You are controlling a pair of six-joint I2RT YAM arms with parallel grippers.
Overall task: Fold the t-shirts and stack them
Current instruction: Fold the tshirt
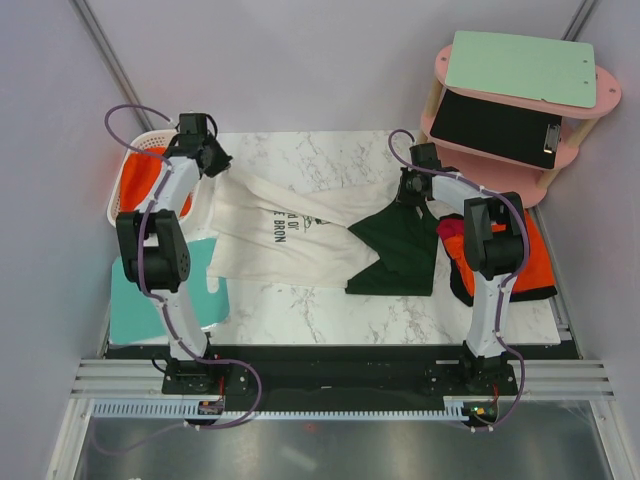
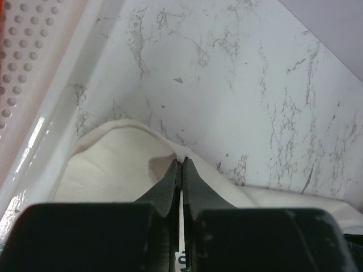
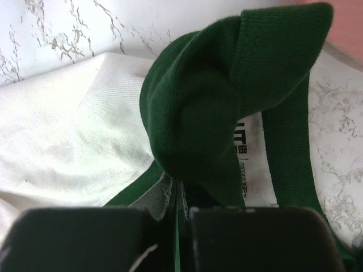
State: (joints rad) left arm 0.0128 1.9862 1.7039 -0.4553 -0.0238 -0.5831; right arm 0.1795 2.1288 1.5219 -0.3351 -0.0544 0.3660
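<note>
Cloth covers the middle of the marble table (image 1: pixel 330 305): the cream-white t-shirt (image 1: pixel 265 235), lettering up, stretches from far left to centre, and its dark green sleeves lie bunched at the right end. Farther back, the left gripper (image 1: pixel 212 160) has its jaws closed, pinching the cream shirt's edge. The right gripper (image 1: pixel 410 190), jaws also closed, grips what looks like the same shirt's green shoulder. A pink shelf (image 1: pixel 590 95) stands far right

The cream-white t-shirt (image 1: pixel 250 250) bore small dark lettering; its dark green sleeves were plain. The table (image 1: pixel 330 305) showed white marble veined with grey — the shelf (image 1: pixel 607 92) was pink.
</note>
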